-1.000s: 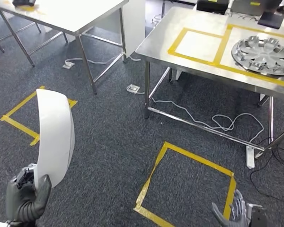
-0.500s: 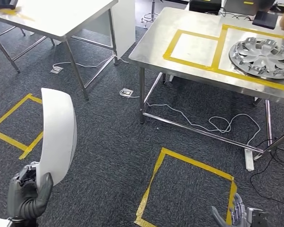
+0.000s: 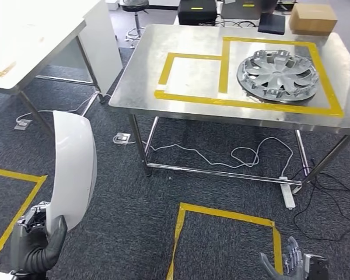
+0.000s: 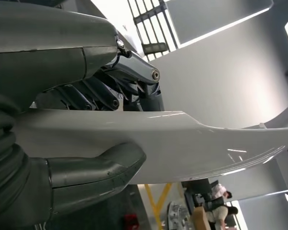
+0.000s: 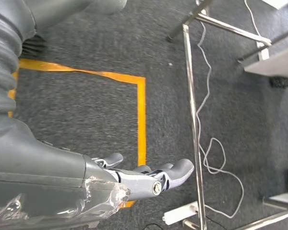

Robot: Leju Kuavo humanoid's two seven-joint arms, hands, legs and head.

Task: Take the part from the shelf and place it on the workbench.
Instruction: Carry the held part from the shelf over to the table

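White curved part (image 3: 73,169) stands upright in the left hand (image 3: 34,245), gripped at its lower end, low at the left of the head view over the dark grey carpet. In the left wrist view the thumb (image 4: 95,172) presses one face of the part (image 4: 193,143) and the darker fingers (image 4: 99,93) lie against the other. No writing can be read on it. The right hand (image 3: 292,262) hangs low at the right with fingers apart, holding nothing, above a yellow tape square (image 3: 226,233) on the carpet. Ahead stands the steel workbench (image 3: 133,87); bare carpet lies between its near edge and the robot. Yellow tape marks two boxes on its top: the left box (image 3: 193,76) is bare, while a silver wheel cover (image 3: 276,73) lies in the right one. White cables (image 3: 217,157) trail under the workbench.
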